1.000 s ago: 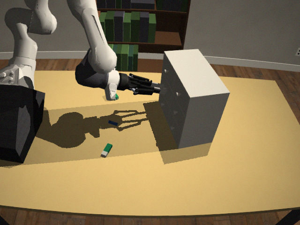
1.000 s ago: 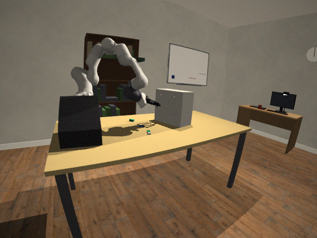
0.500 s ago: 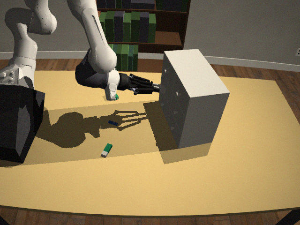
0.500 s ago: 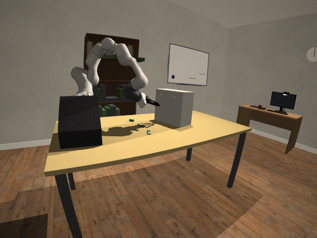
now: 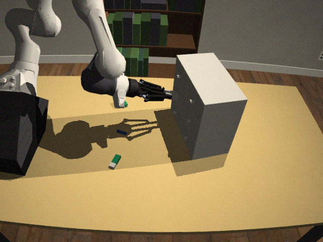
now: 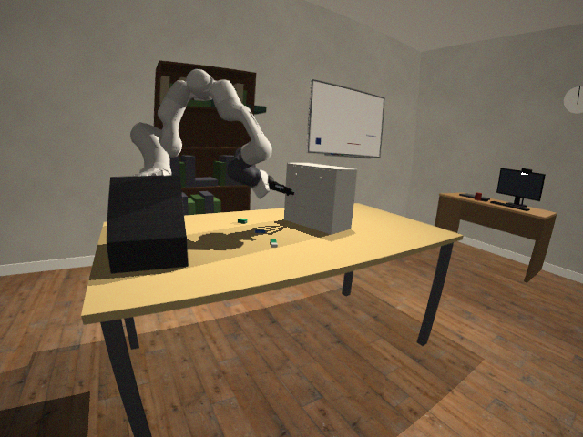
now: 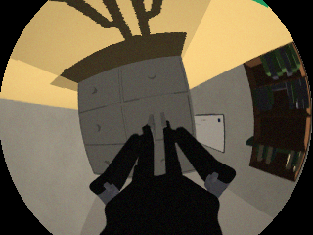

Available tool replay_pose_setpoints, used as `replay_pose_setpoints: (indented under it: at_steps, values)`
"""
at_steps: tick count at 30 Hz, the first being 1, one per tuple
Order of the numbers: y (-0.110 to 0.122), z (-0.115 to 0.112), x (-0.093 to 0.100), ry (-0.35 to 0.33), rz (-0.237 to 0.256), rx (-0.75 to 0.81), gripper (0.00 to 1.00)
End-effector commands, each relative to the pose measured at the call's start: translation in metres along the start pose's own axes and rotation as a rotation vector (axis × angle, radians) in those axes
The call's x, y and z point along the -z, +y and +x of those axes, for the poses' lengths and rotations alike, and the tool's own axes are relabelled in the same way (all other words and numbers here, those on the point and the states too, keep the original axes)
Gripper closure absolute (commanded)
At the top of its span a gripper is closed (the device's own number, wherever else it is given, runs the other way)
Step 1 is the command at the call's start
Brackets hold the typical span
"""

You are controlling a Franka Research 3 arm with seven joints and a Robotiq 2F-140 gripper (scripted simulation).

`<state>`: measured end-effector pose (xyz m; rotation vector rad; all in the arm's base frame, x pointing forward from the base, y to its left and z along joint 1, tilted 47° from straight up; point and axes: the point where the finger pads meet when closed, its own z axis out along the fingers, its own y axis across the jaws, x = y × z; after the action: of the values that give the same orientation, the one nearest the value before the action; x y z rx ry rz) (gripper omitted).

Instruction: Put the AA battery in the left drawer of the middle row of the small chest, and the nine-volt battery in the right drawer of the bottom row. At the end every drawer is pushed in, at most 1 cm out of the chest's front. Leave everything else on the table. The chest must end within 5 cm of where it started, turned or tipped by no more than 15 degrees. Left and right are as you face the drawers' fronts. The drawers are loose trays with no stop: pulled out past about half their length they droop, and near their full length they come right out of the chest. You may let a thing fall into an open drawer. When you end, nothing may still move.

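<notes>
Top view: the black, skeletal hand [image 5: 170, 95] pinches a small knob on the boxy grey chest [image 5: 208, 104].

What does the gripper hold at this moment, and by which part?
The gripper pinches the knob of the middle-row left drawer of the chest.

No legible text, label, brand, number or sign is found in any view. The whiteboard [image 6: 345, 118], on the wall behind the small chest [image 6: 324, 198], carries a small blue square and two short coloured strokes near its lower edge; these are too small to be read as characters. The book spines on the bookshelf [image 5: 199, 31], behind the chest in the top view, are plain green and grey blocks, with no titles seen. The chest's drawer fronts bear no markings. The monitor [image 6: 520, 184] on the side desk, far right of the chest, shows a dark screen.
</notes>
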<state>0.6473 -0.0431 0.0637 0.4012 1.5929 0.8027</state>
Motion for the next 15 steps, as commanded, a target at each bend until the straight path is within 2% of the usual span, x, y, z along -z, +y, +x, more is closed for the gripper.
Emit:
replay_pose_setpoints:
  at_steps: [1, 15]
  values:
    - [0.0002, 0.0003, -0.0010, 0.001, 0.001, -0.006, 0.92]
    - [0.0002, 0.0011, 0.0011, 0.001, 0.001, -0.006, 0.92]
